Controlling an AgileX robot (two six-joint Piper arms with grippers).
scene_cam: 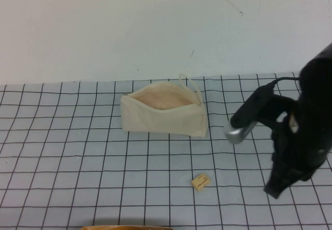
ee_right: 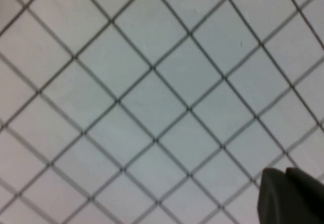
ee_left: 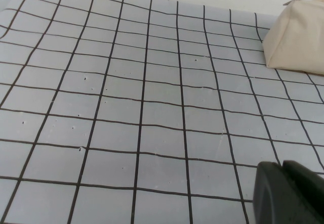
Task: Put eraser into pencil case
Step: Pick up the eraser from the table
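Note:
The pencil case [scene_cam: 163, 116], a cream-white pouch, lies on the grid mat with its zip open, its pinkish lining showing and a thin loop strap at its far right end. It also shows in the left wrist view [ee_left: 298, 34]. The eraser [scene_cam: 201, 181], a tiny tan block, lies on the mat in front of the case. My right gripper [scene_cam: 273, 190] points down at the mat to the right of the eraser, shut and empty; its fingertips show in the right wrist view [ee_right: 284, 172]. My left gripper [ee_left: 282, 166] is shut and empty, low over the mat left of the case, out of the high view.
The grey mat with black grid lines [scene_cam: 78, 157] covers the table up to a white wall behind. The right arm's dark body [scene_cam: 306, 126] stands over the mat's right side. A tan edge [scene_cam: 127, 227] shows at the bottom of the high view.

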